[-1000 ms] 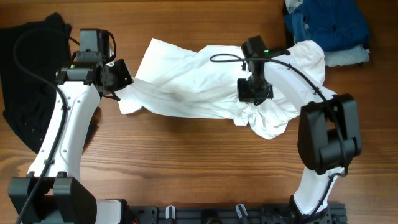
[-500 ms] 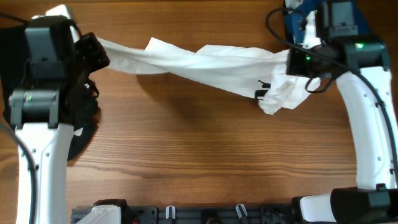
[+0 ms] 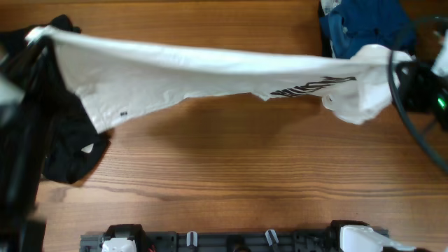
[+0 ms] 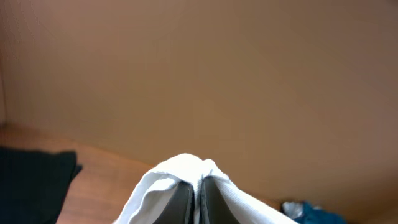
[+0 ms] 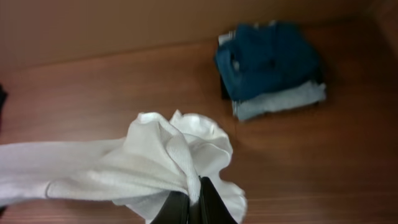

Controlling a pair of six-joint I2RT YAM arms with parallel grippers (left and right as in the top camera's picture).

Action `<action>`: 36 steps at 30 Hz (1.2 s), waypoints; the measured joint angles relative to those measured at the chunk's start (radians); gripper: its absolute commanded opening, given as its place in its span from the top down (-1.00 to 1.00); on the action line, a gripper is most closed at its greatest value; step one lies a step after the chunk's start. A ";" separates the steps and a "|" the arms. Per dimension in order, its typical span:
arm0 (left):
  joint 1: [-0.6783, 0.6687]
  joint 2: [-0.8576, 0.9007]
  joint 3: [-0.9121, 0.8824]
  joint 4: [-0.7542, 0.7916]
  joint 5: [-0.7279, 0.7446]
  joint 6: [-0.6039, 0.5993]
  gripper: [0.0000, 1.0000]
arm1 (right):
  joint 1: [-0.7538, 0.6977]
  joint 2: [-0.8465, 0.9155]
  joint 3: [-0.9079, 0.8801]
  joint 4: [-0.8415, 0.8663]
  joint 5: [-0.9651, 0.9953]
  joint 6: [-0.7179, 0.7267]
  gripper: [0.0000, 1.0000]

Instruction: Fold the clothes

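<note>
White T-shirt point(image 3: 210, 77) pinched between left fingers point(image 4: 181, 205), right fingers point(image 5: 177, 211) (stretched taut).

Brown wood-grain tabletop point(image 3: 224, 175). Crumpled black fabric garment point(image 3: 66, 157) lies on it at the left edge. At the far right corner, a folded dark blue garment point(image 3: 364, 28) is stacked on a folded pale blue garment point(image 5: 280, 102).

Overhead straight down at table point(image 3: 210, 182), both wrist views close on T-shirt point(image 4: 186, 171)
</note>
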 measured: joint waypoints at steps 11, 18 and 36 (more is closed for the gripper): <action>0.000 0.237 0.014 0.014 0.015 0.012 0.92 | 0.034 0.190 0.034 0.158 -0.036 -0.024 0.91; 0.000 0.559 0.006 0.407 0.013 0.053 0.93 | 0.074 0.465 0.023 0.549 -0.037 -0.038 0.92; -0.003 0.624 0.331 0.352 0.010 0.121 0.92 | 0.077 0.467 0.193 0.834 -0.079 -0.082 0.91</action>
